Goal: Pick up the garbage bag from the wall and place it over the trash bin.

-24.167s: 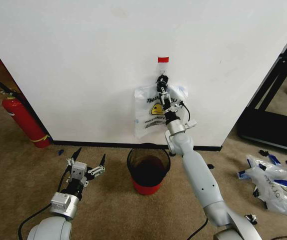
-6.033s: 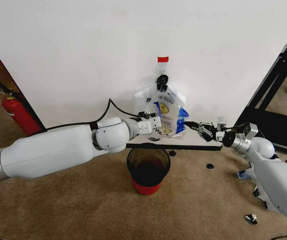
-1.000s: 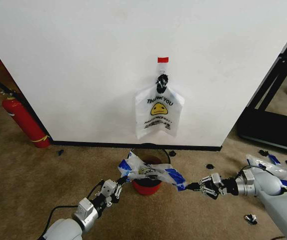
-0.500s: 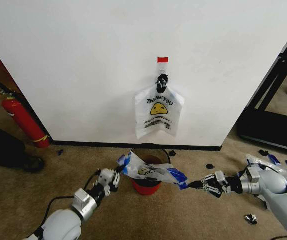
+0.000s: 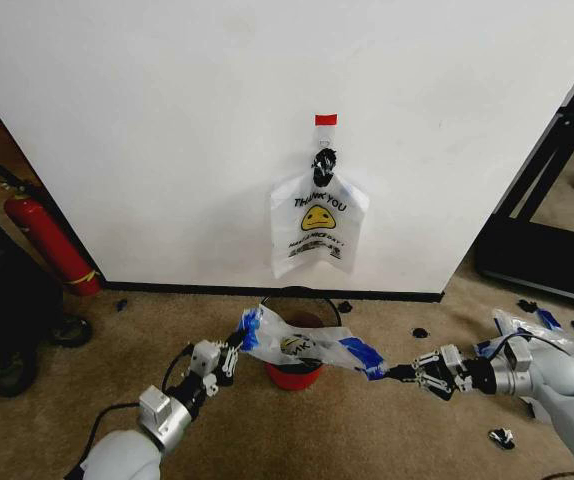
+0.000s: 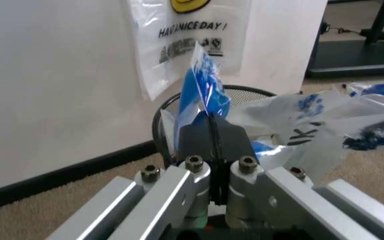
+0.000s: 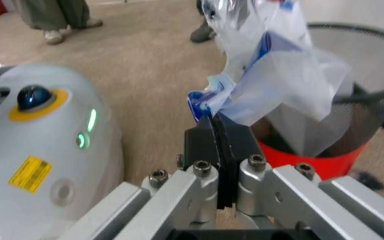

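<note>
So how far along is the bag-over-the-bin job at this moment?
Done: a garbage bag is off the wall, where another bag hangs on the hook. In hand: left gripper and right gripper each pinch a blue handle, stretching it above the trash bin. Left: fitting it over the black rim.

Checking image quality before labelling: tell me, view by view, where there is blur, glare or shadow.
Head view: even light, sharp; the garbage bag stretched over the trash bin shows mild sheen. Left wrist view: the left hand sharp, wall soft. Right wrist view: the right hand sharp, bag translucent and bright, carpet behind blurred.
</note>
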`<state>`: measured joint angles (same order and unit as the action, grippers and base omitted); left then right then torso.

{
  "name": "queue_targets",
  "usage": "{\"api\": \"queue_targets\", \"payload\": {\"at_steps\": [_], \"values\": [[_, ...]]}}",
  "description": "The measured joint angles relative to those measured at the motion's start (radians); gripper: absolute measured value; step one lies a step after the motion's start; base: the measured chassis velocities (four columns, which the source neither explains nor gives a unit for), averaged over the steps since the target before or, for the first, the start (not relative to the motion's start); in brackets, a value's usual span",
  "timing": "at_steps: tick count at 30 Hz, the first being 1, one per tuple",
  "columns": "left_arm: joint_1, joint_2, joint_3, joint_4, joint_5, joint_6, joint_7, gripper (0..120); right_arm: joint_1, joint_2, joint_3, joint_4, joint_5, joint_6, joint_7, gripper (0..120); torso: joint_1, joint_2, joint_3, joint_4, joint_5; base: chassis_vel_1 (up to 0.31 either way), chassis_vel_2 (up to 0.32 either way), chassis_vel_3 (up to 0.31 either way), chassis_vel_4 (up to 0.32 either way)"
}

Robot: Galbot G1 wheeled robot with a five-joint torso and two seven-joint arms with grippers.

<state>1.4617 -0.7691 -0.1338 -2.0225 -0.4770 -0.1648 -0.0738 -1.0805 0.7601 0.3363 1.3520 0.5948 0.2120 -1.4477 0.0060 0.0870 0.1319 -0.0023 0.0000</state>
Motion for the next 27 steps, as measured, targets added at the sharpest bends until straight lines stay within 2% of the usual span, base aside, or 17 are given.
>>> {"api": "queue_targets", "payload": {"at_steps": [8, 16, 24, 27], "values": [[0.022, -0.013, 0.010, 0.024, -0.019, -0.106, 0.024, 0, 0.022, 0.023, -0.023, -0.037, -0.074, 0.004, -0.020, 0, 0.000, 0.000, 0.000, 0.0000, 0.0000, 0.000, 0.000, 0.000, 0.000], [0.078, -0.007, 0.008, 0.058, 0.051, -0.215, 0.123, 0, 0.036, 0.038, -0.040, -0.050, -0.044, 0.007, 0.036, 0, 0.000, 0.000, 0.000, 0.0001, 0.0000, 0.000, 0.000, 0.000, 0.000], [0.062, -0.004, -0.001, 0.118, 0.100, -0.246, 0.187, 0, 0.032, 0.041, -0.033, -0.049, -0.037, 0.011, 0.041, 0, 0.000, 0.000, 0.000, 0.0000, -0.0002, 0.000, 0.000, 0.000, 0.000], [0.030, -0.002, 0.001, 0.170, 0.116, -0.250, 0.217, 0, 0.030, 0.042, -0.032, -0.055, -0.058, 0.013, 0.049, 0, 0.000, 0.000, 0.000, 0.0000, -0.0001, 0.000, 0.000, 0.000, 0.000]]}}
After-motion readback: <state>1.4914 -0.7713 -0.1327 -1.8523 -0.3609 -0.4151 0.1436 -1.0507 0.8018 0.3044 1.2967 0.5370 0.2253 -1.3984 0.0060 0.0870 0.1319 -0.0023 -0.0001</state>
